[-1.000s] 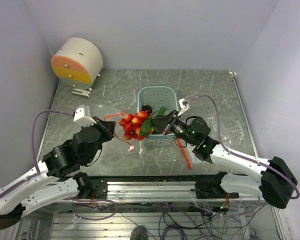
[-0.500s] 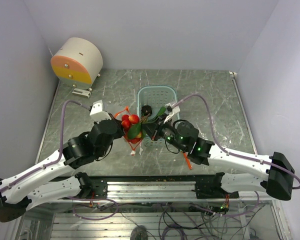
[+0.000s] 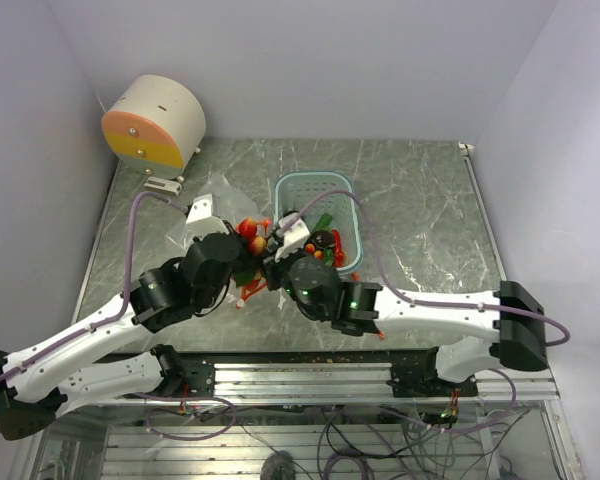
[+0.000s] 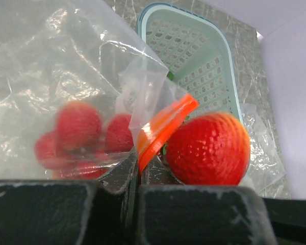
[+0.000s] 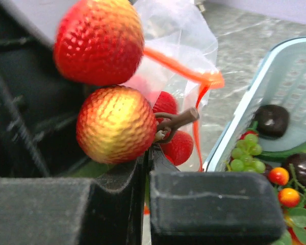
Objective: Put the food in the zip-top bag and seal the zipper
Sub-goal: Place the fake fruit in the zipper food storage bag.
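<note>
My left gripper (image 4: 138,171) is shut on the orange-red zipper (image 4: 166,125) of the clear zip-top bag (image 4: 51,61), which has several red fruits inside (image 4: 76,125). My right gripper (image 5: 149,158) is shut on the leafy stem of a bunch of food. That bunch includes a red-yellow fruit (image 5: 115,130) and a red one (image 5: 99,41), hanging right at the bag's mouth (image 5: 181,66). In the top view both grippers meet left of the basket, left (image 3: 242,258) and right (image 3: 273,252), with the red fruits (image 3: 248,228) between them. The bag (image 3: 205,212) lies to the left.
The light-blue mesh basket (image 3: 352,215) stands just right of the grippers. It holds green grapes (image 5: 245,153), dark fruits (image 5: 272,120) and small orange ones (image 5: 288,196). A round cream and orange device (image 3: 155,122) sits at the back left. Walls close the table in on three sides.
Both arms have reached farther in. The right gripper has carried the fruit bunch left, from the basket's front up to the bag's mouth, and the left gripper has shifted the zipper edge toward it.
</note>
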Robot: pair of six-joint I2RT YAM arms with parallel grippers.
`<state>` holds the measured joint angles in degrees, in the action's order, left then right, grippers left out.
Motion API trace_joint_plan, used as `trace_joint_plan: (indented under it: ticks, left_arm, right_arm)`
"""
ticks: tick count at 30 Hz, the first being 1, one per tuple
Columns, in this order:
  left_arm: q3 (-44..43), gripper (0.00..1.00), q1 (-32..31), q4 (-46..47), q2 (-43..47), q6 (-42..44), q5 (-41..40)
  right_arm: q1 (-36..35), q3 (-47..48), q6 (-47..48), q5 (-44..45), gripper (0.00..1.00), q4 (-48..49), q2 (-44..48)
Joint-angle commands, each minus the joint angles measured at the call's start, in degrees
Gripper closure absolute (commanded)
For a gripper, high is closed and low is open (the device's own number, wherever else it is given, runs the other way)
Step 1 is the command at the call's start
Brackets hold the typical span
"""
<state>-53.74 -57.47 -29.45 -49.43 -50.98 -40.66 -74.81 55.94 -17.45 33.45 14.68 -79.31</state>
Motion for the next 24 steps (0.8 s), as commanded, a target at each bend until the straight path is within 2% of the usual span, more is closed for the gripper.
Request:
trace_joint_plan:
  ticks: [1,5,11,12,15,17,19,24]
  left_arm:
    - [-1.9,0.93,0.1,3.0,0.2,-0.3,3.8]
    - [-2.8,0.93,0.1,0.3,1.5,-0.6,3.8]
    - [-1.0,0.93,0.1,-0.8,5.0,-0.9,1.3]
    - [-0.7,0.93,0.2,-1.1,5.5,-1.0,0.7]
    - [0.0,0.93,0.1,-1.5,6.2,-1.4,-0.8]
    - [0.2,0.93,0.1,-1.9,6.6,-1.6,-1.7]
    - [0.4,0.93,0.1,-2.4,6.8,-2.2,-3.0]
    - [1.3,0.93,0.1,-2.3,7.8,-3.0,-4.7]
  right_arm:
    - [-0.7,6.6,2.4,16.6,1.00,-2.9,-6.0]
    - [-0.5,7.3,1.1,22.9,1.00,-2.9,-8.5]
    - [-0.3,3.3,4.1,16.2,1.00,4.1,-4.2]
    - [-0.3,2.9,4.8,12.9,0.90,4.5,-3.6]
    - [-0.3,3.9,6.1,7.5,0.45,1.6,-2.3]
    - [-0.3,4.3,6.1,5.6,0.22,-0.5,-0.9]
    - [-0.3,3.2,6.3,3.6,0.16,-0.8,1.5]
    - [-0.3,-0.6,5.6,2.2,0.16,-2.2,8.6]
